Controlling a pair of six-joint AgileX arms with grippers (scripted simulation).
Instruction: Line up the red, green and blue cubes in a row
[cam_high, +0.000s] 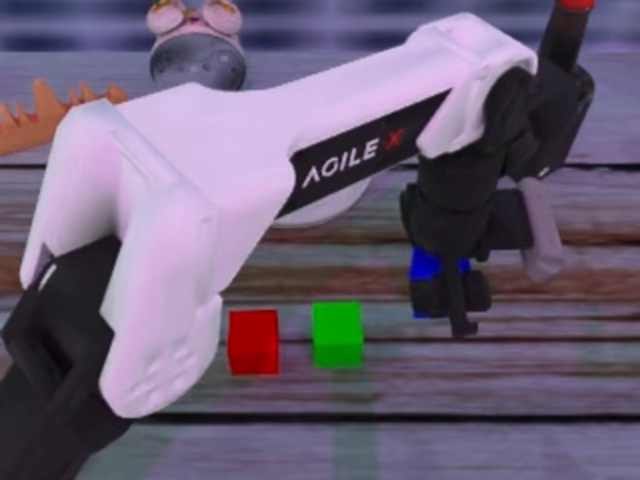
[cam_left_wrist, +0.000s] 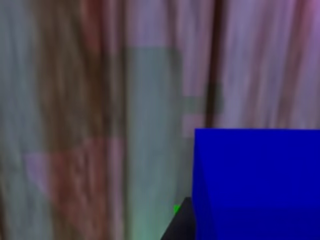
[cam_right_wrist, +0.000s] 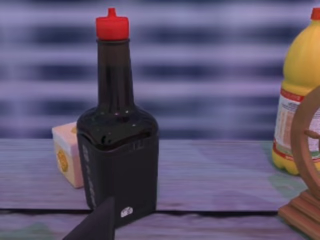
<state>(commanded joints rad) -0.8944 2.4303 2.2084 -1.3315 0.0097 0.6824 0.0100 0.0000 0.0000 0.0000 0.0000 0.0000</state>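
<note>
Top view shows the left arm reaching across the striped wooden surface (cam_high: 560, 400), its tool (cam_high: 445, 290) clamped on the small deep blue cube (cam_high: 426, 265), which shows only as a patch of blue between the dark fingers. Whether that cube is resting on the boards or held just above them cannot be told. The small solid red cube (cam_high: 253, 341) and the small bright green cube (cam_high: 337, 334) sit side by side, near each other but apart, already in a line running left to right. The blue one is to the right of the green and a little farther back.

Judging by this, the step in hand is placing the third cube. The next move likely calls for bringing it forward level with the green one, keeping a similar gap, then letting go cleanly without nudging the neighbours.

The left wrist view is filled by a plain, flat blue face with sharp edges, and a speck of green shows past a dark finger.

The right arm is parked off the top view; its wrist camera faces a dark sauce bottle with a red cap (cam_right_wrist: 119, 135), and its tool's state cannot be told.
</note>
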